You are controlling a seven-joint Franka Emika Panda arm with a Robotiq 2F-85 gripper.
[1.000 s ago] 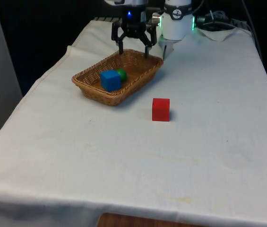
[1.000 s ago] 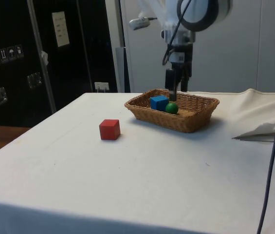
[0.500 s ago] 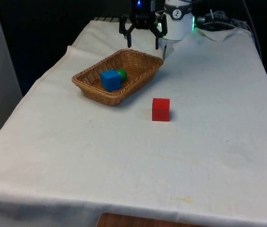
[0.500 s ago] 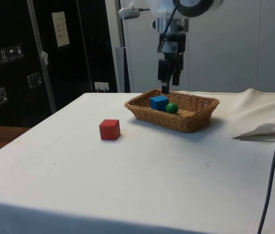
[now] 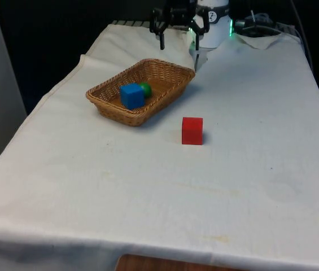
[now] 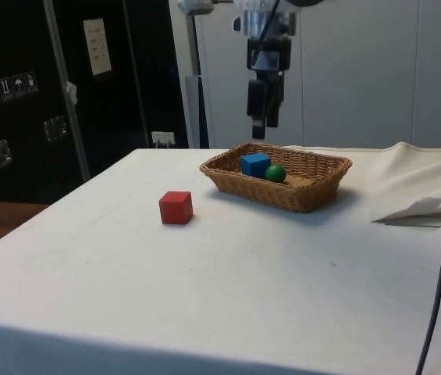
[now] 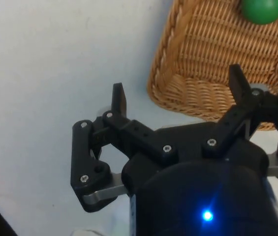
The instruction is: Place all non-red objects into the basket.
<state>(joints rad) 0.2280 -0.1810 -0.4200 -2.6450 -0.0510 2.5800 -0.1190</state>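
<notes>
My pincer point(image 5: 178, 39) hangs wide open and empty above the far end of the basket point(image 5: 170, 72).

The blue block point(image 5: 131, 95) and green ball point(image 5: 144, 88) lie touching each other inside the basket; the red block point(image 5: 192, 130) sits on the cloth point(image 5: 148, 186) near the basket's long side, and I judge it should stay put. Both look light and rigid; the ball would likely roll, so I'd pinch across its middle. There's open cloth all round the basket, and only its woven rim could catch my fingertips.

- The front view looks down the cloth-covered table point(image 5: 148, 186) from its near end.
- The side view looks low across it, the wicker basket point(image 6: 314, 187) and red cube point(image 6: 176, 208) shared.
- The wrist view looks down closely at the basket's corner point(image 7: 178, 88).
</notes>
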